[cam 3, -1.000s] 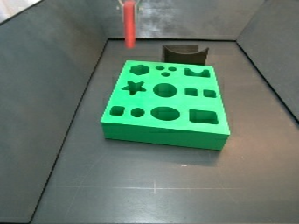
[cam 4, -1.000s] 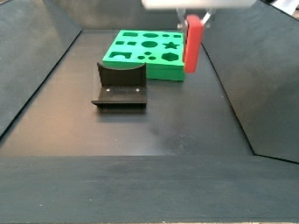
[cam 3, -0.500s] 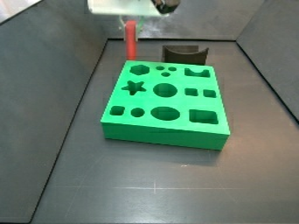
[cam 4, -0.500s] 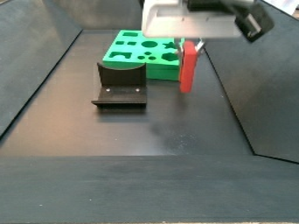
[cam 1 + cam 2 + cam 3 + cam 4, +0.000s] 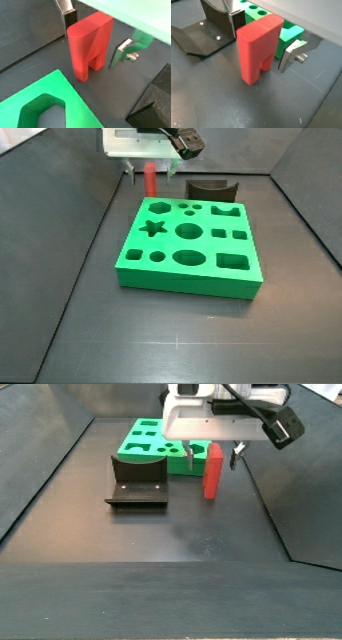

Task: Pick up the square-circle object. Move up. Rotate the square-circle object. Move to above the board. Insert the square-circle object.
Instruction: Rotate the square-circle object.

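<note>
The tool straddles the upright square-circle object just beside the board, fingers apart, having just released it. I'd keep the pads clear of its flat faces, then rise straight up so it doesn't tip.

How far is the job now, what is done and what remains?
Nothing looks finished. The gripper has its fingers on either side of the upright red block, which stands on the floor beside the green board. Lifting, rotating, moving over the board and inserting remain.

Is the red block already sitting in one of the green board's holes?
No, the square-circle object stands on the dark floor beside the board, between the gripper fingers.
</note>
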